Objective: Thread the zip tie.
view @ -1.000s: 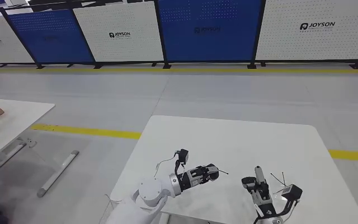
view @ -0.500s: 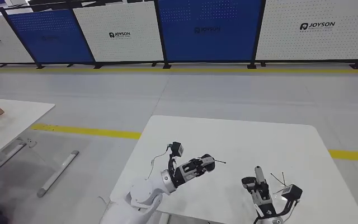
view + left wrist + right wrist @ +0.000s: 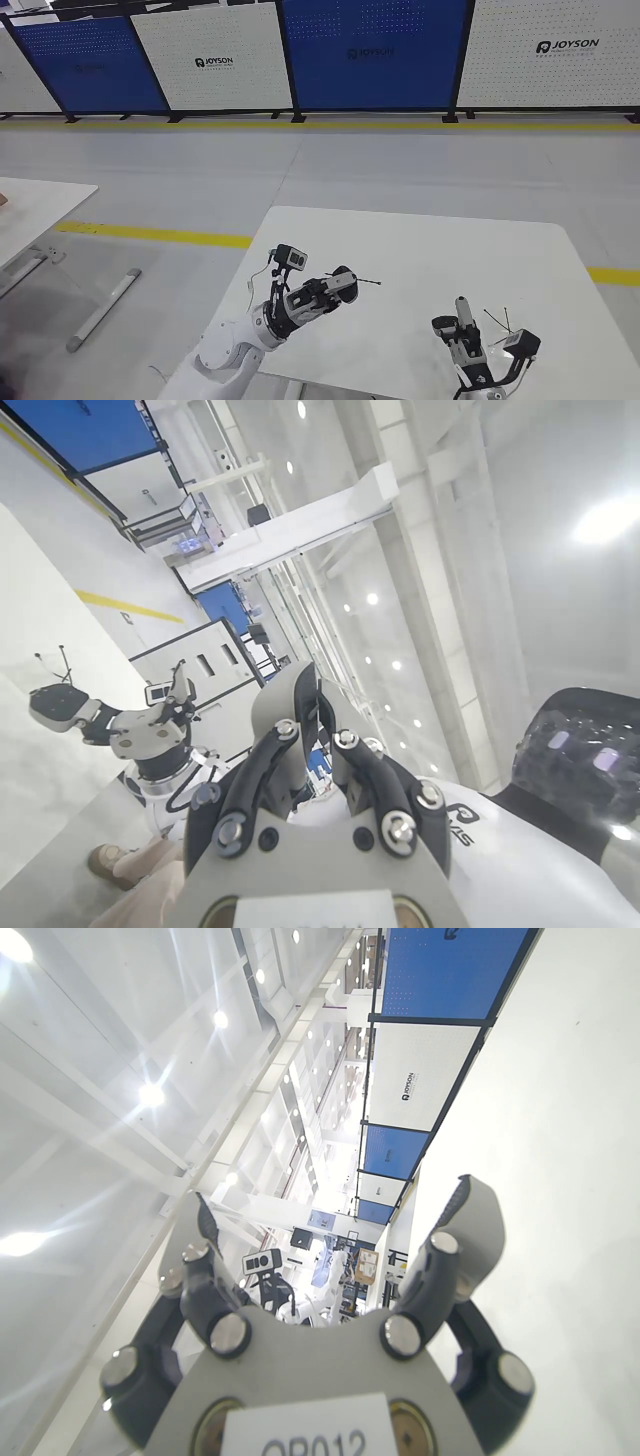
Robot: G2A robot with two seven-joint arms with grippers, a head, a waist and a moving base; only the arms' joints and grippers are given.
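The zip tie (image 3: 366, 282) is a thin black strip. It pokes out towards the right of the frame from the left pincer (image 3: 343, 281), low and just right of centre in the top view, above the white bench (image 3: 450, 240). The pincer is clamped tight on it. In the left wrist view the grey fingers (image 3: 280, 705) meet with almost no gap, their ribbed dark pads pressed together.

The right pincer (image 3: 334, 1195) stands wide and holds nothing. In the top view it points up at the lower right (image 3: 462, 308), well apart from the tie. Two thin dark strands (image 3: 497, 320) show just beside that arm; I cannot tell if they are ties or cabling.

The tie looks very light, slick and springy, so its free length will likely sag and quiver. It is too fine here to tell head from tail. A grip close behind the tip would probably keep it stiff enough to aim. The head, being small and smooth, would best be pinched across its flat sides, leaving the slot unobstructed.

The bench top is matt, smooth and round-cornered.
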